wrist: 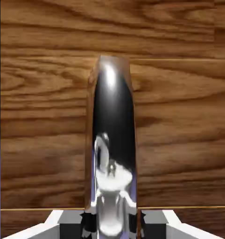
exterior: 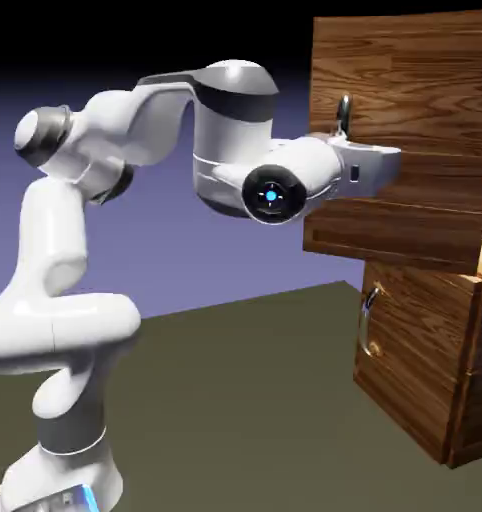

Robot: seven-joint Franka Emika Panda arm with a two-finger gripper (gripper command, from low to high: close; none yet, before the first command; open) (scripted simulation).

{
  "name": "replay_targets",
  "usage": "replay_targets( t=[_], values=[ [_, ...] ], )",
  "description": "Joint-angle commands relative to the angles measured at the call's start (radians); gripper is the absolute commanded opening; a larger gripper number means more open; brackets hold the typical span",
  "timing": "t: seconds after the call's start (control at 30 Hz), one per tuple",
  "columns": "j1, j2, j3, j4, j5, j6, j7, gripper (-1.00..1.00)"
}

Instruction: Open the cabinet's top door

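Exterior view: top door (exterior: 415,90) at right, standing out from the cabinet (exterior: 415,350); claw (wrist: 111,225) clamped on its handle (wrist: 114,112). Step, judged: swinging open. Next: maintain grip, draw door wider along its arc.

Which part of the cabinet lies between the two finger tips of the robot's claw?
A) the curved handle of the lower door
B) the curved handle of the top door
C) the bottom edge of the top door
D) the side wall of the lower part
B: the hand view shows the top door's shiny curved handle running down between the claw's two finger tips, with the door's wood grain behind it.
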Motion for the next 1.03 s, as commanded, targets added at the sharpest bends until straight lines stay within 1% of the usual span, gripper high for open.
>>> replay_targets(
  t=[0.0, 0.13, 0.27, 0.4, 0.57, 0.77, 1.0],
  values=[
    [-0.024, -0.036, 0.006, 0.024, -0.03, -0.035, -0.021, -1.0],
    [-0.121, -0.181, 0.053, 0.131, -0.151, -0.148, -0.1, -1.0],
    [-0.211, -0.326, 0.128, 0.251, -0.273, -0.214, -0.165, -1.0],
    [-0.286, -0.471, 0.221, 0.367, -0.391, -0.233, -0.208, -1.0],
    [-0.341, -0.652, 0.335, 0.487, -0.533, -0.202, -0.226, -1.0],
    [-0.313, -0.87, 0.41, 0.594, -0.692, -0.122, -0.203, -1.0],
    [-0.17, -1.124, 0.4, 0.74, -0.868, -0.065, -0.134, -1.0]
  ],
)
